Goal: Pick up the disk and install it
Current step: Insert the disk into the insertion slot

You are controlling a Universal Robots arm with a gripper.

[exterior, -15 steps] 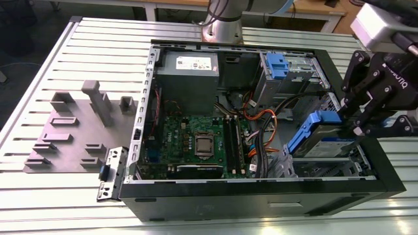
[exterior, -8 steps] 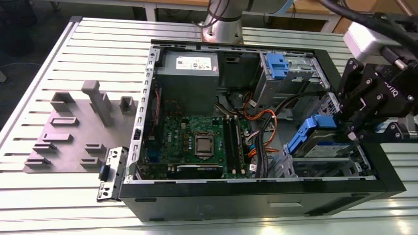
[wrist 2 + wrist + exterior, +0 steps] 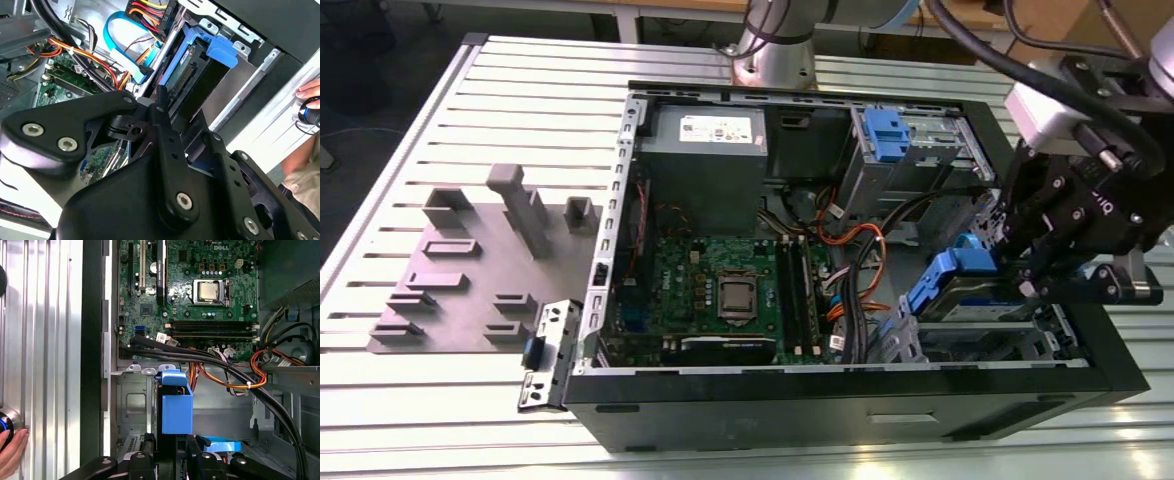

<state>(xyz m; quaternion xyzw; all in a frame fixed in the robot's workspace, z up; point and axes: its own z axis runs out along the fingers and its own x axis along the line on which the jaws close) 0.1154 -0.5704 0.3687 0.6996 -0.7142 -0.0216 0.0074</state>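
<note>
Presently we find the claw (image 3: 170,442) closed narrow on the disk (image 3: 175,405), which stands edge-on between its fingers (image 3: 167,135), blue carrier tab foremost, at the mouth of the drive bay (image 3: 987,345) directly under the claw. Beyond the claw lie cables (image 3: 200,357) and the motherboard (image 3: 200,295) of the open computer case (image 3: 854,405). We judge installation under way, the disk not yet seated; seating calls for a square, unforced descent clear of the cables.

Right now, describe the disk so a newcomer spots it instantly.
Start at the open computer case and go to its drive bays at the exterior view's right. The disk is the grey drive in a blue carrier, standing on edge in the bay nearest the camera. Unlike the blue bracket farther back, it sits in the gripper.
</note>
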